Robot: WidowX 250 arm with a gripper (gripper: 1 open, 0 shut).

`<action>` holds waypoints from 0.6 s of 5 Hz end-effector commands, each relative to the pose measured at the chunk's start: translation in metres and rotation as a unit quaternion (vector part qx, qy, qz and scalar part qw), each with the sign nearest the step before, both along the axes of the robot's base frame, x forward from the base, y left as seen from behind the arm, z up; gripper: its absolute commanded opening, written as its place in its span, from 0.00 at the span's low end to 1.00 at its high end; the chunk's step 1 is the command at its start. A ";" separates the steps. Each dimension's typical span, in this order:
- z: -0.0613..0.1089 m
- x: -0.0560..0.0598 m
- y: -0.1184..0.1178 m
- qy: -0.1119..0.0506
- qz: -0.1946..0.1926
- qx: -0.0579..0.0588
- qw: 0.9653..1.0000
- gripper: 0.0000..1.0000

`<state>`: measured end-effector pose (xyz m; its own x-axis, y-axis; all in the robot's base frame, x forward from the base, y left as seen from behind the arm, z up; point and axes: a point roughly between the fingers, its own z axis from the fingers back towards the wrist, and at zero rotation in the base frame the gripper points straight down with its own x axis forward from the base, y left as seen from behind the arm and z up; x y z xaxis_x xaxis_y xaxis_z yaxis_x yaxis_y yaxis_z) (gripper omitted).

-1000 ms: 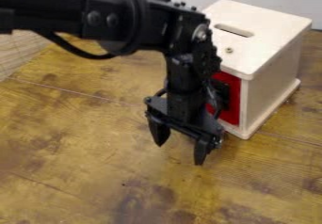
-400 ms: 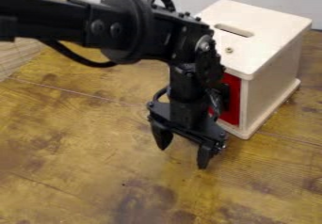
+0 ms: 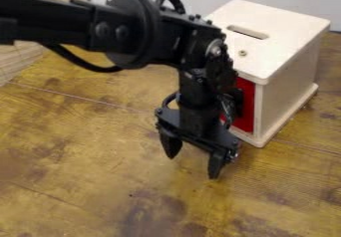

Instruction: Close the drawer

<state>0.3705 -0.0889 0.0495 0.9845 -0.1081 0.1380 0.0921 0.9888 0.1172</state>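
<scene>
Jaws (image 3: 194,154) apart, empty, before drawer (image 3: 237,103)

Cabinet (image 3: 273,57) blocks right; left open

You're looking at a worn, yellowish wooden tabletop (image 3: 80,171) with dark blotches, under soft, even light.

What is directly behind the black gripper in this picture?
Behind the gripper stands the cream cabinet with the red drawer front. The arm covers much of that front, so its handle cannot be seen clearly.
</scene>
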 end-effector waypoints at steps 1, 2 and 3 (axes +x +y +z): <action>0.034 0.003 -0.011 -0.056 -0.014 -0.010 0.998 1.00; 0.030 0.003 -0.011 -0.061 -0.012 -0.010 0.998 1.00; 0.028 0.003 -0.011 -0.067 -0.010 -0.011 0.998 1.00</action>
<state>0.3690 -0.0898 0.0439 0.9790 -0.0960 0.1799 0.0751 0.9900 0.1195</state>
